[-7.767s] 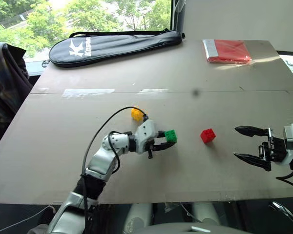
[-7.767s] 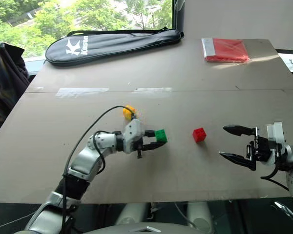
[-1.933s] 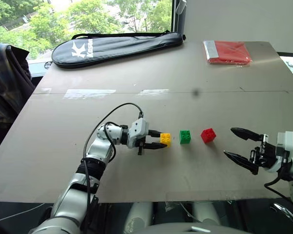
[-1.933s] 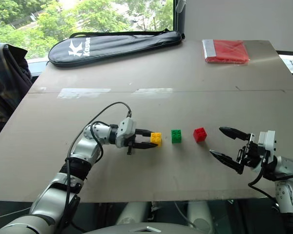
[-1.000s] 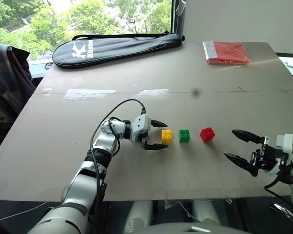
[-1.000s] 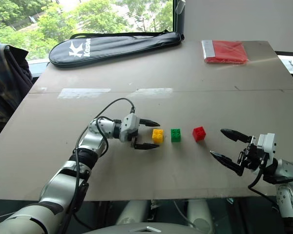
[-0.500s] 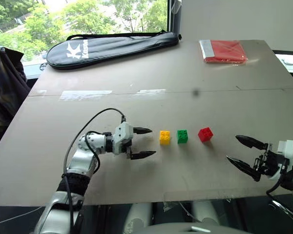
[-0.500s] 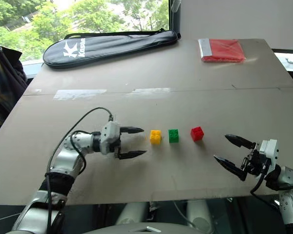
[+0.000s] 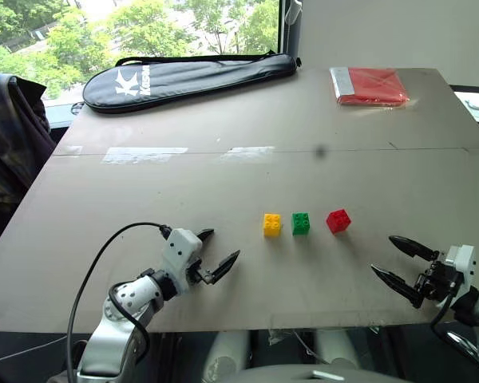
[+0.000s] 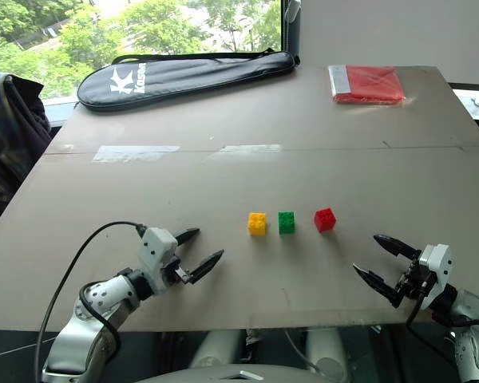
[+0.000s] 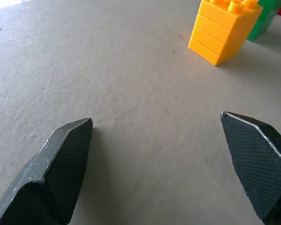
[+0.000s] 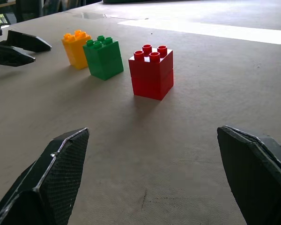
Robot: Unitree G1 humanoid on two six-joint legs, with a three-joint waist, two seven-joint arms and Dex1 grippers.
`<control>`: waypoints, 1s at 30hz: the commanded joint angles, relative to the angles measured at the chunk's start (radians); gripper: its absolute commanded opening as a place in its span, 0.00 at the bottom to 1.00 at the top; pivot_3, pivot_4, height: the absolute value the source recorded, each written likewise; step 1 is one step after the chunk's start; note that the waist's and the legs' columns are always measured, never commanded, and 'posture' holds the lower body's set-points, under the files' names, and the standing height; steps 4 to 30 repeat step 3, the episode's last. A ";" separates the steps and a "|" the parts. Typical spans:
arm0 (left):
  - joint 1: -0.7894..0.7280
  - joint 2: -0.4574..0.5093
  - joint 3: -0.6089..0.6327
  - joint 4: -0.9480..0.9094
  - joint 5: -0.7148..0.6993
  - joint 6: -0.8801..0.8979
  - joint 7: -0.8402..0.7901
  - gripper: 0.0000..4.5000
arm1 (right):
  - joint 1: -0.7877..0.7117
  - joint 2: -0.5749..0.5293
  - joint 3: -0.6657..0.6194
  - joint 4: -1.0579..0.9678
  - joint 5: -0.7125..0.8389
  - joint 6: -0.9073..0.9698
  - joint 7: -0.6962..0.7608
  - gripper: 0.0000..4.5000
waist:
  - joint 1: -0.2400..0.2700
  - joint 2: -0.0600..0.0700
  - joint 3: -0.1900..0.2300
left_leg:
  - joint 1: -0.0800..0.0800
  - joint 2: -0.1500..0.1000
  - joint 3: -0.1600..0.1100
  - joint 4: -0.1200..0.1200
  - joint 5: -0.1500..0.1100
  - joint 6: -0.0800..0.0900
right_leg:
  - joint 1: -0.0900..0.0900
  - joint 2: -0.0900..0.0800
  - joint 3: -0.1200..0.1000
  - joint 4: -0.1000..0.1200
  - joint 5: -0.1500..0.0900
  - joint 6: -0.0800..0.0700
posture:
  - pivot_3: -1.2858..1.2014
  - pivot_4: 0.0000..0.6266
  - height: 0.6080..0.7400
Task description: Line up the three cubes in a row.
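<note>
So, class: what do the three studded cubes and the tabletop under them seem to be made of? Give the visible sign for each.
The yellow cube, green cube and red cube look like moulded plastic, slightly glossy: crisp round studs, even saturated colour, fine seams around the sides. The tabletop looks like matt greyish-brown board, perhaps fibreboard or card: a dull, finely textured surface with small scuffs; the look leaves it open.

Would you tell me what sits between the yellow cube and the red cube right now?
The green cube sits between the yellow cube and the red cube, as both head views show.
</note>
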 commanded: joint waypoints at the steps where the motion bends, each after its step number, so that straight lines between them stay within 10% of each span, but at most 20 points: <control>1: 0.086 0.007 -0.011 -0.019 0.019 -0.021 0.012 0.99 | -0.014 -0.018 -0.018 0.037 -0.012 -0.043 0.021 1.00 | 0.000 0.002 -0.001 | 0.000 0.000 0.000 0.000 0.000 0.000 | 0.000 0.000 0.000 0.000 0.000 0.000 | 0.52 0.24 0.65; 30: 0.104 0.017 -0.015 -0.023 0.022 -0.036 0.009 0.99 | -0.019 -0.020 -0.016 0.049 -0.015 -0.052 0.028 1.00 | 0.001 0.003 -0.002 | 0.000 0.000 0.001 0.000 0.000 0.000 | 0.000 0.001 0.000 0.000 0.000 0.000 | 0.52 0.24 0.65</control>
